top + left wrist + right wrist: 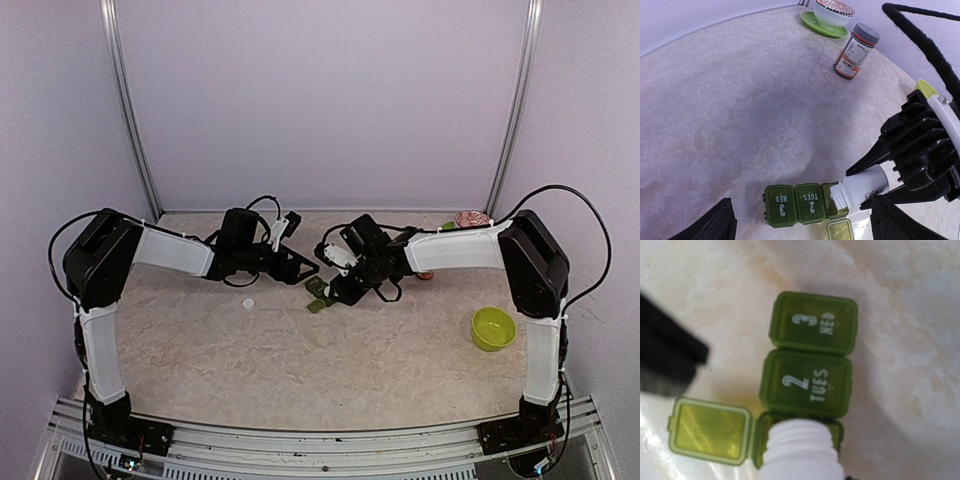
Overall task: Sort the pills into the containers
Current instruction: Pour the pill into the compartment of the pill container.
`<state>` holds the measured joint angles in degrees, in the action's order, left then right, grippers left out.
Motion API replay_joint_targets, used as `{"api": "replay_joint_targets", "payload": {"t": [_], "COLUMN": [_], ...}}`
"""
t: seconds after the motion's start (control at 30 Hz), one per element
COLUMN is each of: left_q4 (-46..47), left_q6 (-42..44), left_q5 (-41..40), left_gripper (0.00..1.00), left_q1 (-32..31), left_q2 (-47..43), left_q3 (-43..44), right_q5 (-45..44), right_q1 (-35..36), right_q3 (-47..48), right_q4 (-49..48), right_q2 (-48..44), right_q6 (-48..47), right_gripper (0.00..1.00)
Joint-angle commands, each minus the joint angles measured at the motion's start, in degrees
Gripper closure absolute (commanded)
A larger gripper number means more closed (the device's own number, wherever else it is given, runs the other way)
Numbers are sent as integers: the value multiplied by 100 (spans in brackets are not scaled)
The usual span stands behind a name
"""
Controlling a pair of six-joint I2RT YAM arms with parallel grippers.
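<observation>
The right claw [340, 288] is clenched on a white plastic pill bottle [861, 187]. The bottle is tipped so its threaded mouth sits over the open end compartment of the green plastic weekly pill organizer [810, 355] at mid-table. The left claw [296, 268] stands spread wide just left of it, holding nothing.

The table [740, 100] looked like smooth marbled stone with a soft sheen. The pill box [812, 322] was translucent green plastic, glossy, with white lettering. The white bottle [800, 445] was matt plastic, its neck ribbed with threads. The brown bottle [856, 51] carried a glossy paper label under a matt grey cap. A cable [925, 35] wore a rough black woven sleeve. The frame rails [320, 440] were brushed metal.
</observation>
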<state>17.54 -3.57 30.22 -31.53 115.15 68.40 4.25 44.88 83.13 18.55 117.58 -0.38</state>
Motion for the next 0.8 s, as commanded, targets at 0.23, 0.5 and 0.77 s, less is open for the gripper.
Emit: {"api": "replay_joint_targets", "payload": {"t": [0.23, 0.5, 0.77], "left_q4": [20, 21, 11], "left_q6": [1, 6, 15], "left_q5": [81, 81, 81], "left_gripper": [10, 10, 11], "left_q1": [42, 49, 46], "left_q2": [60, 51, 57], "left_q3": [73, 68, 73], "right_q5": [106, 72, 59], "right_q1": [42, 46, 45], "right_q3": [266, 312, 541], "right_q4": [349, 419, 695], "right_q2": [37, 67, 157], "right_q6": [100, 112, 174], "right_gripper": [73, 73, 71]}}
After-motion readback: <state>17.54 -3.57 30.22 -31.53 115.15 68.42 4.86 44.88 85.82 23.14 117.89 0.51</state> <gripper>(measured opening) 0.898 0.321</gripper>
